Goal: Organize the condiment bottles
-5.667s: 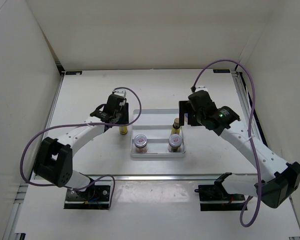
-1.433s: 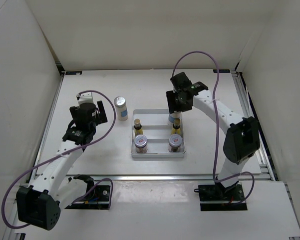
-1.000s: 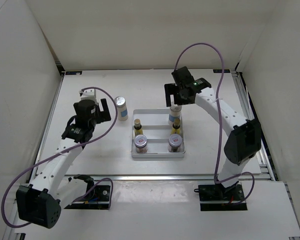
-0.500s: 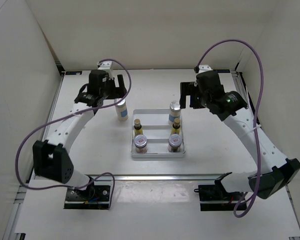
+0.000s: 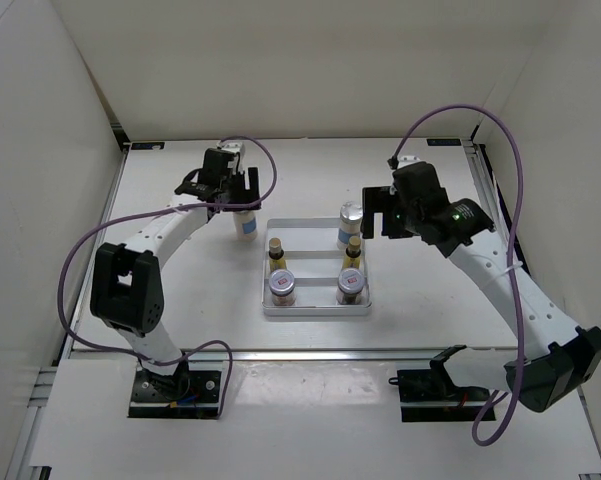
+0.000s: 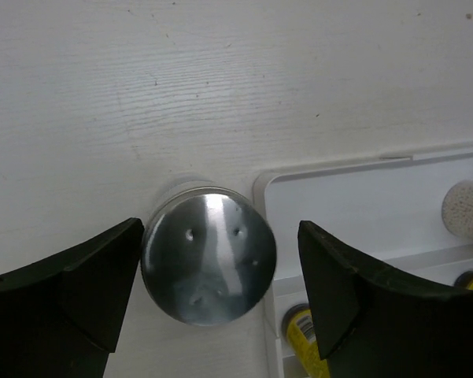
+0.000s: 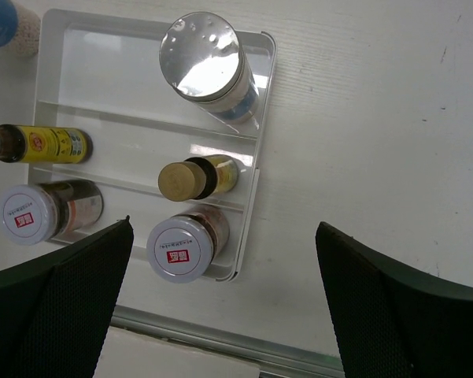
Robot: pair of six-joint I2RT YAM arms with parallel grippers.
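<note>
A tall white bottle with a silver cap (image 6: 208, 256) (image 5: 246, 226) stands on the table just left of the white tray (image 5: 317, 228) (image 6: 362, 197). My left gripper (image 5: 238, 203) (image 6: 220, 236) straddles its cap, open, with the left finger at the cap's edge and a gap on the right. The other tall white bottle (image 5: 350, 224) (image 7: 205, 63) stands in the tray's back right cell. Two small yellow bottles (image 5: 276, 252) (image 5: 354, 251) stand in the middle row and two silver-lidded jars (image 5: 282, 286) (image 5: 351, 286) in the front row. My right gripper (image 5: 380, 222) (image 7: 224, 224) hangs open above the tray's right side, holding nothing.
The tray's back left cell (image 5: 292, 231) holds nothing. White walls enclose the table on the left, back and right. A metal rail (image 5: 310, 352) runs between the tray and the arm bases.
My left gripper has risen slightly and moved to the bottle beside the tray and its jaws have widened. The right gripper has risen slightly, still open.
</note>
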